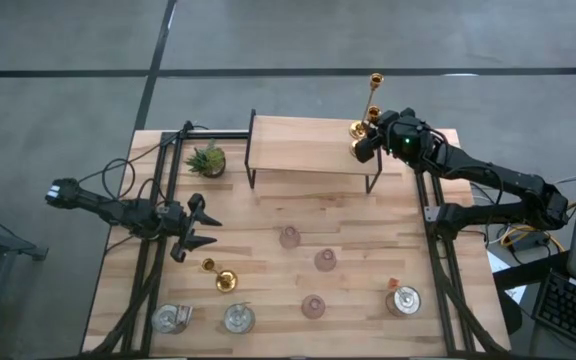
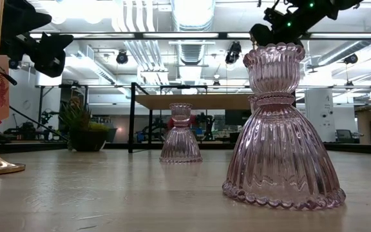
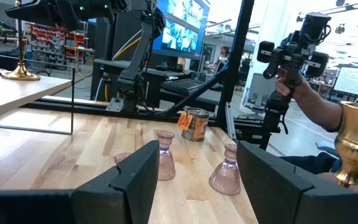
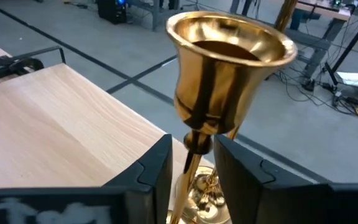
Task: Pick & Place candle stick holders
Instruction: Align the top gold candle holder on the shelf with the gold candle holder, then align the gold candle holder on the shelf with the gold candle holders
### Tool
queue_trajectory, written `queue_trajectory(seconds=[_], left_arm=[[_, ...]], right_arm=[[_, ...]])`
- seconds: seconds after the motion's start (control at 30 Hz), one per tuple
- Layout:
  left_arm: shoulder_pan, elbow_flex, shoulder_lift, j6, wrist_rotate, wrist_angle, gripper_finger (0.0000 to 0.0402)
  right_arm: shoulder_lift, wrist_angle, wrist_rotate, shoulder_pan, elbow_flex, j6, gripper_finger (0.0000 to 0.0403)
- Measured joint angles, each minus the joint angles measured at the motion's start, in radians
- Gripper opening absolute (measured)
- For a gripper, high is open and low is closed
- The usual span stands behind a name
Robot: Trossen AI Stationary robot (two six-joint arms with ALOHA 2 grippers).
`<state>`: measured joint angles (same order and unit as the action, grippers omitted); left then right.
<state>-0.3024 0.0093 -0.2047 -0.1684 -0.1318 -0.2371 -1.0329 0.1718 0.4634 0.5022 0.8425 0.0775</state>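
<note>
Two gold candle stick holders stand on their round bases at the right end of the wooden shelf (image 1: pixel 303 148). My right gripper (image 4: pixel 192 168) is open around the nearer one (image 4: pixel 229 68), one finger on each side of its thin stem (image 4: pixel 191 163) without touching. The second (image 1: pixel 373 95) stands just beyond. On the table are a third gold holder (image 1: pixel 220 276), three pink glass holders (image 1: pixel 289 237) (image 1: pixel 325 260) (image 1: pixel 313 306) and three silvery cups (image 1: pixel 171 319) (image 1: pixel 238 318) (image 1: pixel 405 300). My left gripper (image 1: pixel 203 226) waits open at the table's left.
A small spiky green potted plant (image 1: pixel 208 160) sits left of the shelf. Dark frame rails run along both table sides (image 1: pixel 438 260). In the left wrist view a person's hand (image 3: pixel 303 87) holds a device beyond the table's right edge.
</note>
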Motion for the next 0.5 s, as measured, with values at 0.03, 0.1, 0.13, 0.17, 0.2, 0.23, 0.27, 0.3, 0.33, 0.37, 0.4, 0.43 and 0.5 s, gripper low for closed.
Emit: queue_trajectory(seconds=[0.03,0.1,0.13,0.17,0.2,0.23,0.27,0.3,0.33,0.37,0.4,0.43,0.5], left_arm=[[0.000,0.000,0.000,0.000,0.000,0.000,0.0218],[0.000,0.000,0.000,0.000,0.000,0.000,0.0218],[0.000,0.000,0.000,0.000,0.000,0.000,0.0218],[0.000,0.000,0.000,0.000,0.000,0.000,0.0218],[0.000,0.000,0.000,0.000,0.000,0.000,0.0218],[0.000,0.000,0.000,0.000,0.000,0.000,0.0218],[0.000,0.000,0.000,0.000,0.000,0.000,0.0218],[0.000,0.000,0.000,0.000,0.000,0.000,0.0218],[0.000,0.000,0.000,0.000,0.000,0.000,0.0218],[0.000,0.000,0.000,0.000,0.000,0.000,0.0218],[0.000,0.000,0.000,0.000,0.000,0.000,0.0218],[0.000,0.000,0.000,0.000,0.000,0.000,0.0218],[0.000,0.000,0.000,0.000,0.000,0.000,0.0218]], right_arm=[[0.001,0.000,0.000,0.000,0.000,-0.005,0.0118],[0.006,-0.002,-0.008,-0.002,0.000,-0.010,0.0126],[0.010,-0.002,-0.018,-0.002,0.000,-0.010,0.0129],[0.014,-0.002,-0.025,-0.002,0.000,-0.010,0.0132],[0.019,-0.002,-0.030,-0.004,0.000,-0.010,0.0135],[0.024,0.003,-0.031,-0.007,0.001,-0.009,0.0138],[0.030,0.009,-0.037,-0.007,0.001,-0.010,0.0141],[0.036,0.016,-0.043,-0.007,0.001,-0.010,0.0144],[0.039,0.026,-0.047,-0.007,0.001,-0.006,0.0147],[0.045,0.039,-0.048,-0.007,0.002,-0.003,0.0150],[0.049,0.054,-0.049,-0.007,0.002,-0.002,0.0153],[0.053,0.065,-0.049,-0.007,0.002,-0.003,0.0156],[0.062,0.085,-0.049,-0.007,0.002,-0.003,0.0162]])
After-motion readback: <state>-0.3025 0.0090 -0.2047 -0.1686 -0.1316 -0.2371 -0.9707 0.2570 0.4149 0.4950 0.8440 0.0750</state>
